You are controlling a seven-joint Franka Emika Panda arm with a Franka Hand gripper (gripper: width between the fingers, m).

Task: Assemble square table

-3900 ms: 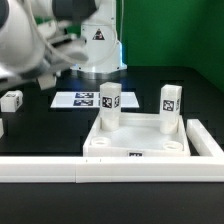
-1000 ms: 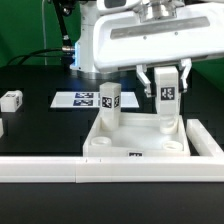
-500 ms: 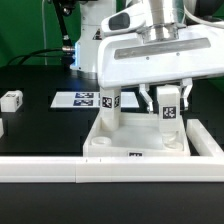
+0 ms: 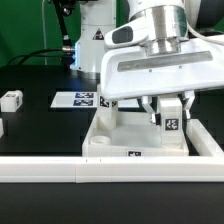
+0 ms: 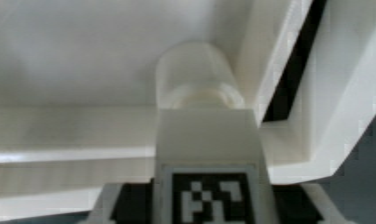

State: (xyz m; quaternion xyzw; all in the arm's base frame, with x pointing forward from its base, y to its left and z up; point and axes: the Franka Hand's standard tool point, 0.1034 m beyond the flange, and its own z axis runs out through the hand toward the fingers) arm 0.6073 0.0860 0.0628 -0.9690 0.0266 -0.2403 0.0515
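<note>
Square table top (image 4: 130,140): it lies flat on the black bench (image 4: 40,130), hollow side up, raised rim all round. It sits in the corner formed by the white rail (image 4: 60,170), which runs along its near edge and up the exterior view's right side. A tag shows on its near wall.

Gripper (image 4: 170,110): it hangs tilted over the far part of the top, toward the exterior view's right. Its two fingers pinch a leg (image 4: 172,125) from either side. The leg is upright, tag facing the exterior camera.

In the wrist view the leg (image 5: 206,130) reaches down to the floor of the top (image 5: 78,80), its rounded end close to an inner corner of the rim. I cannot tell whether it touches.

A second leg (image 4: 106,113) stands at the far corner toward the exterior view's left, half hidden behind the robot's hand. A third leg (image 4: 12,99) lies on the bench, well apart. The marker board (image 4: 75,99) lies beyond the top.
</note>
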